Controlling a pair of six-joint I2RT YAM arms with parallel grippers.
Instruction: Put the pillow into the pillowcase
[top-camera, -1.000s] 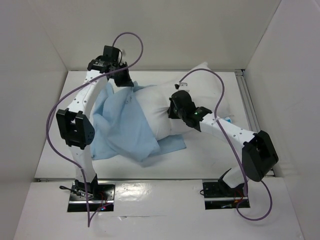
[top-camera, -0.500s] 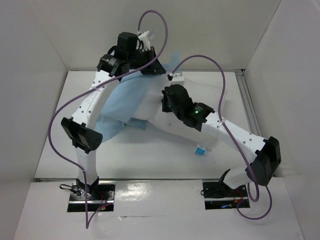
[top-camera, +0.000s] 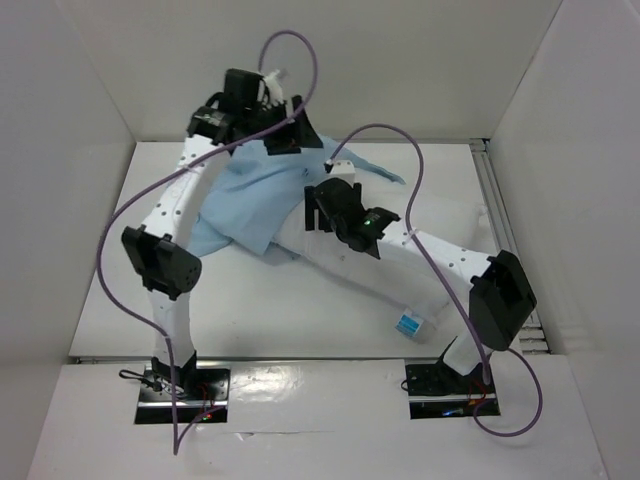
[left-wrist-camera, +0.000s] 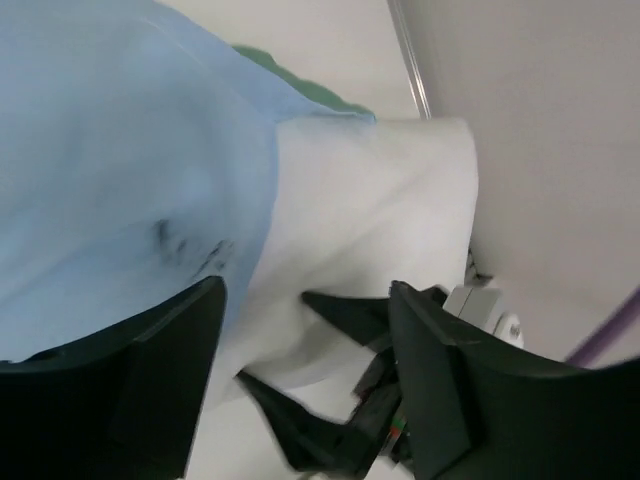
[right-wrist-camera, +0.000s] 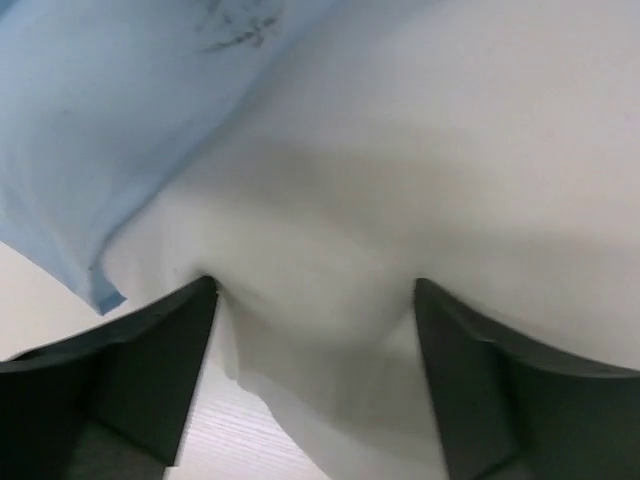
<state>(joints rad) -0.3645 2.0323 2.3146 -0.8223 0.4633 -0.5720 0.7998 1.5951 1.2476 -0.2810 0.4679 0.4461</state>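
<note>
The white pillow (top-camera: 372, 290) lies slantwise from the table's middle toward the near right, its blue-and-white label (top-camera: 408, 323) at the near end. The pale blue pillowcase (top-camera: 245, 195) covers its far left end. My left gripper (top-camera: 285, 135) hangs over the pillowcase's far edge, jaws wide apart. In the left wrist view the left gripper (left-wrist-camera: 305, 300) is open with nothing in it, pillowcase (left-wrist-camera: 120, 170) and pillow (left-wrist-camera: 370, 190) below. My right gripper (top-camera: 318, 205) sits at the pillow's covered end. In the right wrist view the right gripper (right-wrist-camera: 312, 290) stands open astride a bulge of pillow (right-wrist-camera: 400, 180), beside the pillowcase's hem (right-wrist-camera: 110, 120).
White walls close in the table on the left, the back and the right. A metal rail (top-camera: 505, 230) runs along the right edge. Purple cables (top-camera: 130, 210) loop above both arms. Bare tabletop (top-camera: 260, 310) shows near the front left.
Both grippers were shut and now stand open. The pillow has swung toward the near right and dropped, and the pillowcase now lies over its far left end.
</note>
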